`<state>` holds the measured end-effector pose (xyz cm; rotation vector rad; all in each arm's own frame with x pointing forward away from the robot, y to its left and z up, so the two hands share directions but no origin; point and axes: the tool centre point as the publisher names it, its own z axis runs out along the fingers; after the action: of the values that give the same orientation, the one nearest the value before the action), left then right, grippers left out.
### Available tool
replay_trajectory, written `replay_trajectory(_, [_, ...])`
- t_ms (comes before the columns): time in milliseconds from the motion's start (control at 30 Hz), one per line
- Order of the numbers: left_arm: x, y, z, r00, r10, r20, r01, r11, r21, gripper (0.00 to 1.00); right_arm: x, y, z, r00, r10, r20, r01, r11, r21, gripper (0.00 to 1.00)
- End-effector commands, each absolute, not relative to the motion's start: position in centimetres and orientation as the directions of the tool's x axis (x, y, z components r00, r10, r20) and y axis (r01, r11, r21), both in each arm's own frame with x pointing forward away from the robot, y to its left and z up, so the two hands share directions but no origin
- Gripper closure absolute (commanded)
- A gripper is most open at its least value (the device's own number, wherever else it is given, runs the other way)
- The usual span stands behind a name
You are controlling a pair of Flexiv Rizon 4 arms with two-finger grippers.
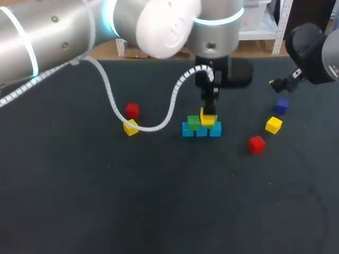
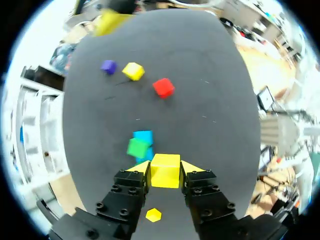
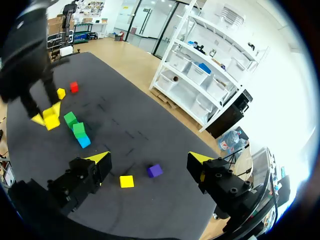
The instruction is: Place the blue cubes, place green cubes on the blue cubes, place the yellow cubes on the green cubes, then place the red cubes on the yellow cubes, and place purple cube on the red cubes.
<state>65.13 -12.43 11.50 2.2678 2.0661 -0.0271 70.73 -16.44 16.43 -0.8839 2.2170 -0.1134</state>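
Note:
My left gripper (image 1: 208,113) is shut on a yellow cube (image 2: 165,170), held in the air just over the row of blue cubes (image 1: 201,131). Green cubes (image 1: 193,123) sit on that row; in the left wrist view a green cube (image 2: 137,147) and a blue one (image 2: 143,136) lie ahead of the fingers. A red cube (image 1: 132,110) and a yellow cube (image 1: 131,127) lie to the left. A purple cube (image 1: 281,106), a yellow cube (image 1: 274,125) and a red cube (image 1: 257,144) lie to the right. My right gripper (image 3: 150,159) hangs open and empty above the purple cube (image 3: 154,170).
The left arm's white cable (image 1: 111,98) loops low over the table between the left cubes and the stack. The dark mat (image 1: 159,201) stretches bare toward the near edge.

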Motion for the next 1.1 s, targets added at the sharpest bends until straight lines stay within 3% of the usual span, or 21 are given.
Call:
replay_trajectory(33, [65.2, -11.8, 11.5, -0.012, 0.993, -0.115, 0.992, 0.025, 0.120, 1.00, 70.6, -16.5, 16.2, -0.488, -0.623, -0.611, -0.555, 0.762, -0.333, 0.00])
replay_trajectory(333, [65.7, -12.5, 10.0, -0.018, 0.997, -0.074, 0.983, 0.032, 0.180, 1.00, 70.6, -16.5, 16.2, -0.488, -0.623, -0.611, -0.555, 0.762, -0.333, 0.00])
replay_trajectory(1100, [68.4, -12.6, 8.6, 0.050, 0.999, 0.021, 0.986, -0.053, 0.161, 1.00, 70.6, -16.5, 16.2, -0.488, -0.623, -0.611, -0.555, 0.762, -0.333, 0.00])
